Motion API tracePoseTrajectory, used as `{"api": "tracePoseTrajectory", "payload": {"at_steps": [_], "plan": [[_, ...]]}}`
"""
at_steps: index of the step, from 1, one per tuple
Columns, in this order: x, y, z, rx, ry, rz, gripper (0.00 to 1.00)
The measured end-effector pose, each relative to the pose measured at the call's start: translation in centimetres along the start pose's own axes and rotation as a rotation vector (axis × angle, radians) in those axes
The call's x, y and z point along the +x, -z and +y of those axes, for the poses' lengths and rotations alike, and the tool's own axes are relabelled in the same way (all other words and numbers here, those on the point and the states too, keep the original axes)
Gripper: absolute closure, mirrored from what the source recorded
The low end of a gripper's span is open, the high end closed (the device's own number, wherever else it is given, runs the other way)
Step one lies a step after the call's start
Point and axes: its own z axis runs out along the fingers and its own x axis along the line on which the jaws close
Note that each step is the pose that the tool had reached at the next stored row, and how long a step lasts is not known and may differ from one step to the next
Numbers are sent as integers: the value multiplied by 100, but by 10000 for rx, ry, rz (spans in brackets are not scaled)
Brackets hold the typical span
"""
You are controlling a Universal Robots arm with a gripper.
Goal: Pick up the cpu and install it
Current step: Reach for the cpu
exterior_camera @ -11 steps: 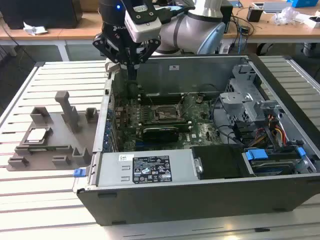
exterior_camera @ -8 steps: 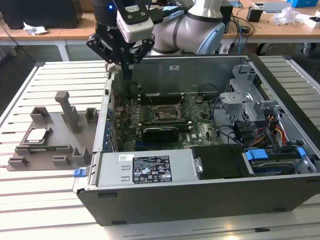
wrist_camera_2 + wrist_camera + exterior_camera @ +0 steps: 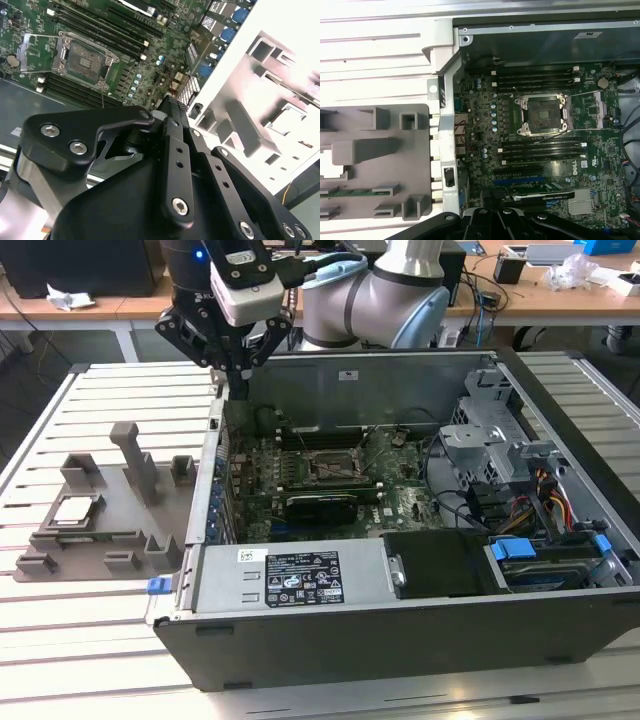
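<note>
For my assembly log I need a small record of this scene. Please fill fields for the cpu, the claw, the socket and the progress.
cpu: lies in the grey holder, outside the computer case
claw: shut, holding nothing, above the case's corner, apart from the cpu
socket: empty, on the motherboard inside the case
progress: cpu not yet picked up

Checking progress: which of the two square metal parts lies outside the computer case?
The cpu, pale silver, on the grey fixture at the exterior view's left; the dark socket frame sits inside the case.
</note>
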Motion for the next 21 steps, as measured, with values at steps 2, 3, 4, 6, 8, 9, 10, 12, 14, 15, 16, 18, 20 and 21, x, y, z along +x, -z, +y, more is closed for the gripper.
{"api": "tracePoseTrajectory", "payload": {"at_steps": [2, 3, 4, 6, 8, 9, 10, 12, 14, 15, 16, 18, 20, 21], "plan": [[13, 0, -1, -1, 0, -1, 89], [23, 1, -2, 0, 0, 0, 89], [30, 0, -2, -1, 0, 0, 89], [56, 1, -4, -1, 0, 0, 89], [85, 2, -6, 0, 0, 0, 89], [105, 2, -8, -1, 0, 0, 89], [123, 2, -9, -1, 0, -1, 89], [164, 3, -12, -1, 1, 0, 89], [297, 7, -22, 0, 0, 0, 89], [323, 7, -24, -1, 0, -1, 89], [330, 7, -25, -1, 0, -1, 89], [349, 7, -26, -1, 0, -1, 89], [374, 8, -28, -1, 0, -1, 89], [385, 8, -29, -1, 1, -1, 89]]}}
